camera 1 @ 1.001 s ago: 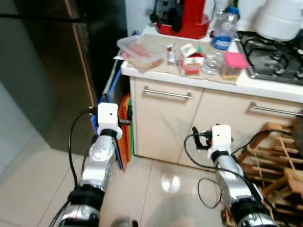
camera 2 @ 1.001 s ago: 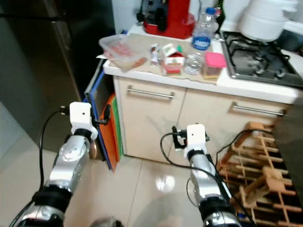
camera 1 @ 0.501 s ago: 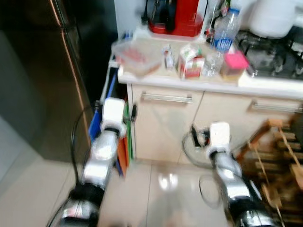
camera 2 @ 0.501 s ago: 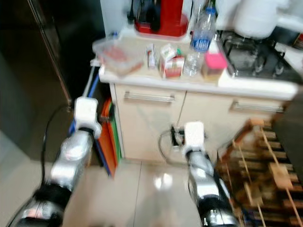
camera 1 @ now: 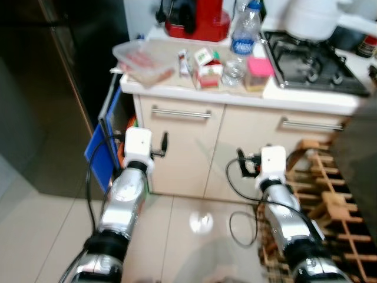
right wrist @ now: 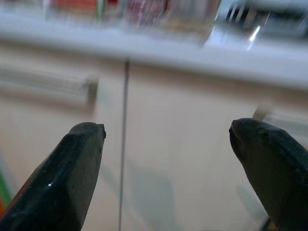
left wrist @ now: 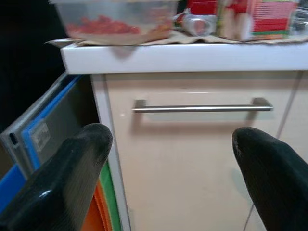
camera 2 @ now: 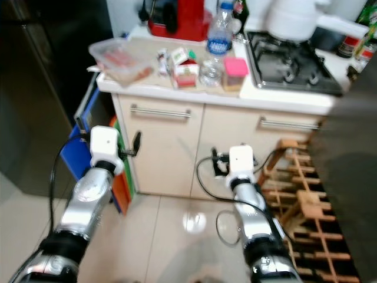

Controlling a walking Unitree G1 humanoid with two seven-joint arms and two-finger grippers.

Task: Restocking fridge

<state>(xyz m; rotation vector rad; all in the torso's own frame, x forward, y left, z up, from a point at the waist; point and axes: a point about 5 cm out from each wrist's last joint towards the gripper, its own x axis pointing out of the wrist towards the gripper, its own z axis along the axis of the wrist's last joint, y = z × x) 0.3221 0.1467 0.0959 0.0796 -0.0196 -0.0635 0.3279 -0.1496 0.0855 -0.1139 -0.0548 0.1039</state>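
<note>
Fridge (camera 1: 53,88), dark and tall, stands at my left, just beside the pale cabinets (camera 1: 235,147) that carry the worktop (camera 1: 194,91). On the worktop, ahead of me, sit a red appliance (camera 1: 197,20), a clear container of red food (camera 1: 144,59), a water bottle (camera 1: 240,41), a small red-and-white carton (camera 1: 207,68) and a pink-lidded tub (camera 1: 257,71); the gas hob (camera 1: 312,59) lies further right. My left gripper (left wrist: 178,159) and my right gripper (right wrist: 173,159) both hang low before the cabinet doors, fingers (left wrist: 77,163) spread wide, holding nothing.
</note>
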